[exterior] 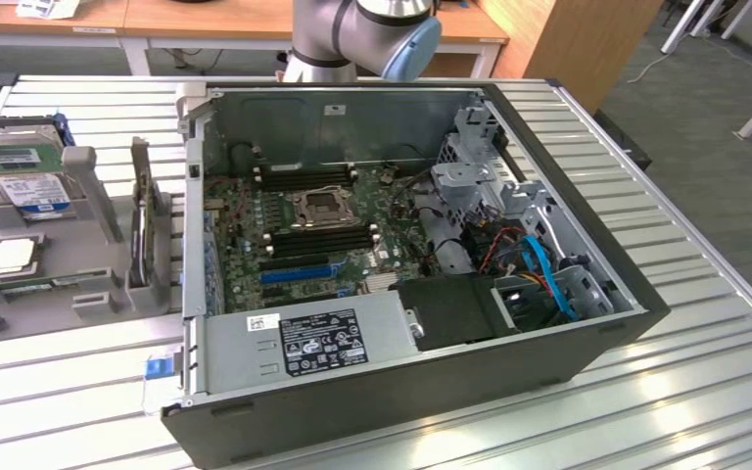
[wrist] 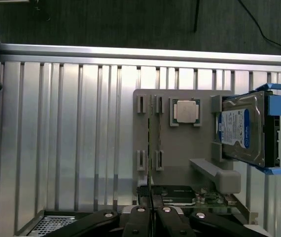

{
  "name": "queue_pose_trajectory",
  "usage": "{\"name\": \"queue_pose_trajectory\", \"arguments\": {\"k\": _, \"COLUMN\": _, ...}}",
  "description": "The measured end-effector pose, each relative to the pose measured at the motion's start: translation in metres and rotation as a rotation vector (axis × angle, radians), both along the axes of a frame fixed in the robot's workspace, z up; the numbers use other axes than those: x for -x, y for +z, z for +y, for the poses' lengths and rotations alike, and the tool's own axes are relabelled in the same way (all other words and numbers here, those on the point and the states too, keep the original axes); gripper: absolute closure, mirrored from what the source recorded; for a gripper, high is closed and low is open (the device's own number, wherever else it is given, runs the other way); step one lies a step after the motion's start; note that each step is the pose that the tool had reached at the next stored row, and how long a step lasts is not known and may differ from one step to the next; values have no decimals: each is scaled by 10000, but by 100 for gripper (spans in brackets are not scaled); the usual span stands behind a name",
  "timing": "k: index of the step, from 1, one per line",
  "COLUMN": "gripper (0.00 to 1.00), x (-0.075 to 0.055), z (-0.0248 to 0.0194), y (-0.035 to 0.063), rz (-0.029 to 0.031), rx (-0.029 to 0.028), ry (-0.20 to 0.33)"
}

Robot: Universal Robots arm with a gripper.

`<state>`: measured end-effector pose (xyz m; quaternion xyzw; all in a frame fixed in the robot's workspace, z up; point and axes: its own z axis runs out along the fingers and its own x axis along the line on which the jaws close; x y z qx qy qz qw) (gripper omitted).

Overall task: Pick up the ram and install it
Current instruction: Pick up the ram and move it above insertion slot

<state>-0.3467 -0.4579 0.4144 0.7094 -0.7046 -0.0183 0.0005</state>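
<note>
Hard drive [wrist: 243,129]: is being cradled in blue side rails on the grey fixture [wrist: 180,153], off to one side of the hand [wrist: 151,205] and out of its line; it is not being touched.
Processor [wrist: 186,111]: is being seated flat in its own recess, beyond the fingertips, between the hard drive and the ram [wrist: 150,136].
Ram: is being held between the fingers, raised above the grey fixture. It has already been picked up.
Hand: is being held over the fixture with its fingers drawn together, narrow, and the ram is being gripped. How high it is above the fixture cannot be told.
Upright card [wrist: 176,193]: is being propped beside a braced grey post, just beside the hand, and is judged the likeliest thing to be brushed.
Computer case [exterior: 390,245]: is being laid open on the desk [exterior: 689,372], behind the hand and away from the ram, so that the memory slots [exterior: 321,239] are being exposed from above.
Drive cage [exterior: 481,186]: is being crowded by cables beside the board, and is judged to be a limit on clearance there.
</note>
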Motion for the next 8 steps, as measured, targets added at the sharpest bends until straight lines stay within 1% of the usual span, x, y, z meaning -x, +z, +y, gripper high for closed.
{"name": "queue_pose_trajectory", "arguments": {"k": 8, "gripper": 89, "x": -127, "z": 0, "y": 0, "rz": 0, "rx": 0, "ry": 1}}
